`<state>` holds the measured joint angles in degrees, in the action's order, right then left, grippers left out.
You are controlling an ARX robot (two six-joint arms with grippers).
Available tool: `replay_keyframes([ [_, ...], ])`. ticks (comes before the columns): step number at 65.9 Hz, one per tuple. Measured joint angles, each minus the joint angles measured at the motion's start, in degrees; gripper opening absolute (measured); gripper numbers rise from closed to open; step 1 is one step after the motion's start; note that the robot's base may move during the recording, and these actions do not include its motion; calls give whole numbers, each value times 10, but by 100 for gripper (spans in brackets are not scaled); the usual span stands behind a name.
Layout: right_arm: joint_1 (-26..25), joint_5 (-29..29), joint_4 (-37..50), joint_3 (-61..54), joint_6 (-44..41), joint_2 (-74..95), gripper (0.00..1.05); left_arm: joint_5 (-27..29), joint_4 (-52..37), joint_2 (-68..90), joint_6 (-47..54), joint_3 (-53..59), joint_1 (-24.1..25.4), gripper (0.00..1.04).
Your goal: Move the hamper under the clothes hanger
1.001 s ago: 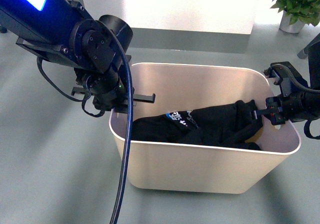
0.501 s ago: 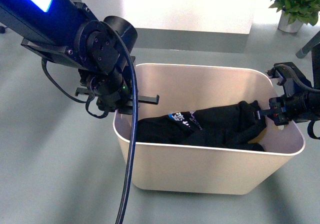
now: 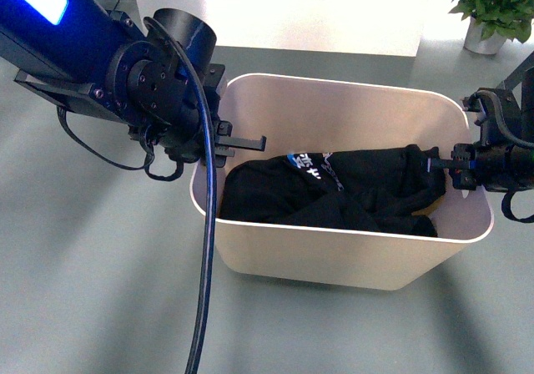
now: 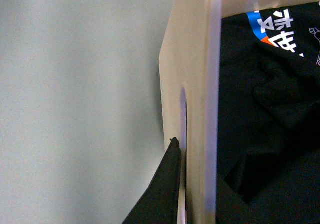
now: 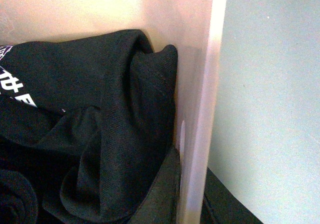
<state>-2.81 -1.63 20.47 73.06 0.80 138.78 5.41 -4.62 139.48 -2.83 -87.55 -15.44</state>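
The cream hamper point(image 3: 334, 253) stands on the grey floor in the middle of the front view, with a black garment point(image 3: 334, 194) with printed lettering lying inside. My left gripper point(image 3: 219, 153) is shut on the hamper's left short wall at the rim. My right gripper point(image 3: 457, 169) is shut on the right short wall. In the left wrist view, the wall point(image 4: 200, 84) and its slot handle run between the left gripper's point(image 4: 197, 199) dark fingers. In the right wrist view, the right gripper point(image 5: 192, 194) clamps the wall point(image 5: 205, 109) beside the garment point(image 5: 100, 109). The clothes hanger is out of view.
A potted green plant point(image 3: 492, 11) stands at the far right. A long white block point(image 3: 284, 11) runs across the back. A dark slanted leg point(image 3: 516, 75) shows at the right edge; what it belongs to is unclear. Grey floor surrounds the hamper.
The hamper has shifted away from me, held by both grippers. Both arms moved with it.
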Motion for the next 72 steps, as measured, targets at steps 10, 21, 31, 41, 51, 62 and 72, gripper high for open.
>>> replay_keyframes([
  [10,2,-4,-48,33,1,14,6,9,55,17,10,-38,0,5],
  [21,4,0,-111,79,-3,35,6,16,114,47,14,-89,-1,5],
  [31,4,9,-154,123,-8,54,6,17,139,77,12,-134,-1,5],
  [41,4,16,-184,176,-21,69,6,17,152,100,10,-179,-1,5],
  [51,7,18,-196,214,-24,89,6,25,160,116,8,-209,-1,5],
  [62,10,16,-193,223,-24,110,6,29,163,129,8,-218,-1,5],
  [72,12,15,-186,226,-24,128,6,31,161,143,7,-219,0,5],
])
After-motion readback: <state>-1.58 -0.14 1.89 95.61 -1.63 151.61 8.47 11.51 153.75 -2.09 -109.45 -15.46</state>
